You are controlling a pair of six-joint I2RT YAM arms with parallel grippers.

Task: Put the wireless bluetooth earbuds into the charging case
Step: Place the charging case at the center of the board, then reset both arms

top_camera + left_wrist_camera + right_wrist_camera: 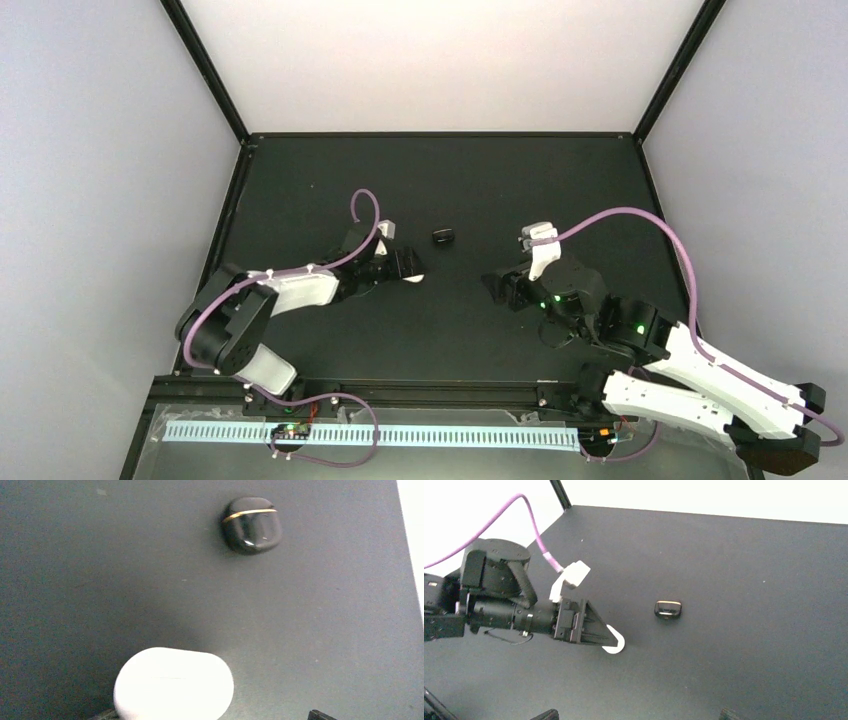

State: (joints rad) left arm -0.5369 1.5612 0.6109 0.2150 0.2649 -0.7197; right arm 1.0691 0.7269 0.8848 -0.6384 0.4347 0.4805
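No earbuds show in any view. A white pebble-shaped case (173, 685) lies shut on the black table, between the fingers of my left gripper (212, 716). It sits against the left finger and well apart from the right one, so that gripper is open. In the top view the white case (415, 280) peeks out at the left gripper's (405, 266) tip. It peeks out the same way in the right wrist view (614, 644). A black case with a gold seam (444, 236) lies shut just beyond; it also shows in the wrist views (251, 524) (668, 609). My right gripper (497, 287) is open, empty and raised.
The black table (330, 190) is walled by a black frame, with white panels behind and at the sides. The left arm's purple cable (365, 205) loops above its wrist. The right arm's cable (640, 215) arcs over the table's right half.
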